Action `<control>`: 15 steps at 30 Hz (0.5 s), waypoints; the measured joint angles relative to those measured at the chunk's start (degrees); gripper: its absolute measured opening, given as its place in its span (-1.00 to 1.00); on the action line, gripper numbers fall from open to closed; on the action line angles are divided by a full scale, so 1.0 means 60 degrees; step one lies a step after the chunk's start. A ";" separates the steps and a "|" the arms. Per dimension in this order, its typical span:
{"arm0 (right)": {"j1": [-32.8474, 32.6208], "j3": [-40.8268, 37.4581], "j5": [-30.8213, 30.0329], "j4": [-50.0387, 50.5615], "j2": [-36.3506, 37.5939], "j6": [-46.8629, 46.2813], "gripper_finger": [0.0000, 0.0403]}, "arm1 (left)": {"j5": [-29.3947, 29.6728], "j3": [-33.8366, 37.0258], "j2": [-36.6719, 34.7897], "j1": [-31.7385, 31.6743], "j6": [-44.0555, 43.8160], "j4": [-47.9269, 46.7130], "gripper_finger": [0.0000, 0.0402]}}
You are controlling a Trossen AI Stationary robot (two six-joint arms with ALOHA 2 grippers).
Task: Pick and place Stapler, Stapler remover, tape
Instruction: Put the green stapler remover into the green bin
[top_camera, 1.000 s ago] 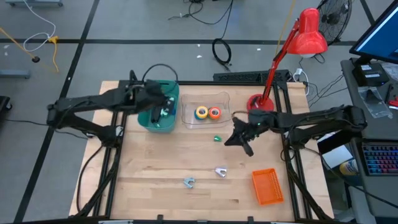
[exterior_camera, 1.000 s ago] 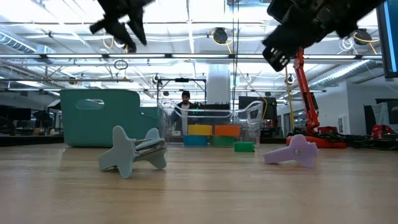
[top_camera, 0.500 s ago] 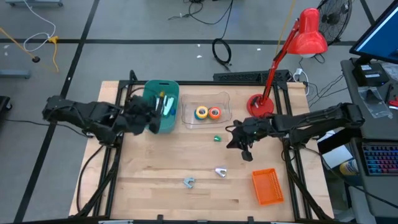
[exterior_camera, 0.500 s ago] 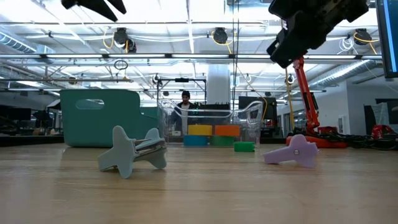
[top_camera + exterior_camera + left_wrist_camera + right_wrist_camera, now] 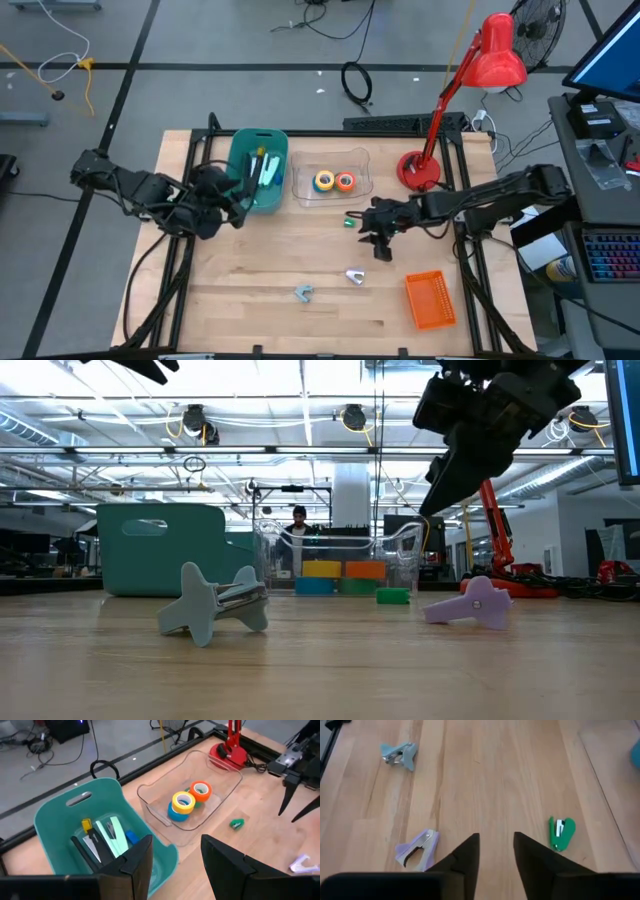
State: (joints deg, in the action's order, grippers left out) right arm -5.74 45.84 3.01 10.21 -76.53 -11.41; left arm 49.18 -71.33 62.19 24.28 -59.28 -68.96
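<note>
right gripper (image 5: 378, 238) hangs over bare wood beside green mini stapler (image 5: 349, 222), fingers parted, empty. left gripper (image 5: 237, 197) parted by teal bin (image 5: 256, 169).

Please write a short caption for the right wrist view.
Open right gripper above wooden table, between purple staple remover and green mini stapler.

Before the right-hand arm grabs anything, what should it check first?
1. Right gripper open and empty: ok.
2. Small green item lying free on the table: ok.
3. Right gripper lined up over it: not ok, it hovers beside it.
4. Left gripper out of the way: ok, it is by the teal bin.
5. Clear tray has room beside the tape rolls: ok.
6. Purple staple remover well apart from the green item: ok.
</note>
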 joint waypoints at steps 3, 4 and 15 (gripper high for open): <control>0.0040 -0.0001 0.0001 -0.0425 -0.0225 0.0004 -0.29 | -0.0070 0.0000 0.0000 -0.0150 0.0292 0.0035 -0.15; 0.0087 0.0000 0.0016 -0.0459 -0.0316 -0.0010 -0.26 | -0.0117 0.0000 0.0000 -0.0246 0.0405 0.0057 -0.15; 0.1109 -0.0007 0.0000 -0.0476 -0.1384 -0.0059 -0.03 | -0.1481 0.1327 -0.0082 -0.2201 0.2778 0.2579 -0.15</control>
State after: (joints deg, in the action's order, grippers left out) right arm 0.92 45.80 3.01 7.36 -84.83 -11.77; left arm 40.29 -63.37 61.70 11.08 -42.61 -53.48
